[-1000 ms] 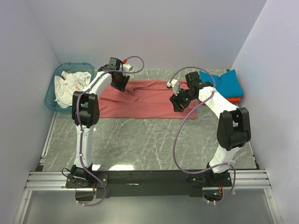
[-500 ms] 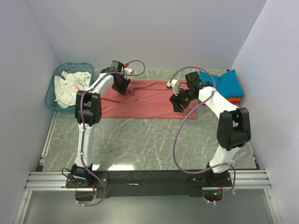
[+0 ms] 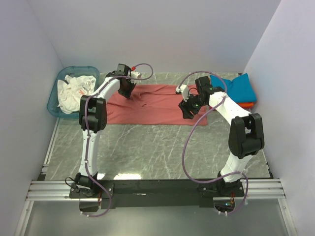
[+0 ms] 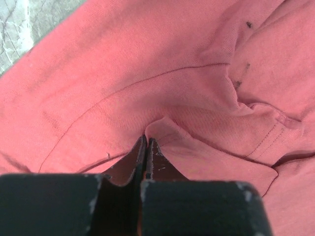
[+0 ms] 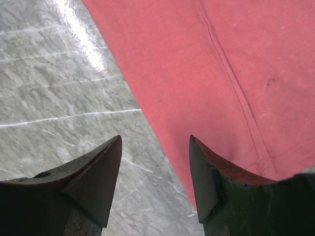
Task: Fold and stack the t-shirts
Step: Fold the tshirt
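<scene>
Careful, your left gripper [image 4: 146, 142] clamps only a thin dusty-red t-shirt [image 4: 197, 88] fold, right gripper [image 5: 155, 147] open and empty: lifting may slip it.

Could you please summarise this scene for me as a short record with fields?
red shirt: spread out on table, wrinkled near left pincer
left pincer: shut on a pinch of red shirt
right pincer: open, straddling red shirt's edge, holding nothing
blue shirt: folded, on top of orange shirt, far right corner
basket: far left corner, holds white cloth
</scene>
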You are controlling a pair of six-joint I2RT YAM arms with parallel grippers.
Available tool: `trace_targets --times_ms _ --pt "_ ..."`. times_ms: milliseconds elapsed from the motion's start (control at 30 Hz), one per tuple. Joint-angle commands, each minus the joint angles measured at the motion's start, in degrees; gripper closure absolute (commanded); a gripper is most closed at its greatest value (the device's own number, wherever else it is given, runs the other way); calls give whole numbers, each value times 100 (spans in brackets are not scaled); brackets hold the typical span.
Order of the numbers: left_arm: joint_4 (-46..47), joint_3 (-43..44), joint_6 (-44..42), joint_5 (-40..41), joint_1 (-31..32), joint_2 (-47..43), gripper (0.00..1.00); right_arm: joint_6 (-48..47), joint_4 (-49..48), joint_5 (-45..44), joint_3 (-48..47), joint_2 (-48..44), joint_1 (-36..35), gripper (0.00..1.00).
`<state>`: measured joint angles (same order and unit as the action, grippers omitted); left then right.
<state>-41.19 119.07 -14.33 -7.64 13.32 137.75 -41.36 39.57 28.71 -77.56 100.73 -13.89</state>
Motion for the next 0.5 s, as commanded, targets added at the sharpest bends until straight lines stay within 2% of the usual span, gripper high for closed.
trace_targets --times_ms 0,233,467 --pt "120 161 -53 -45 4 -380 100 50 -99 117 13 -264 27 36" --pt "489 -251 -61 -89 4 -1013 100 58 -108 109 22 -264 27 36" --pt "665 -358 -35 -325 -5 -1198 100 58 -99 109 22 -282 35 36"
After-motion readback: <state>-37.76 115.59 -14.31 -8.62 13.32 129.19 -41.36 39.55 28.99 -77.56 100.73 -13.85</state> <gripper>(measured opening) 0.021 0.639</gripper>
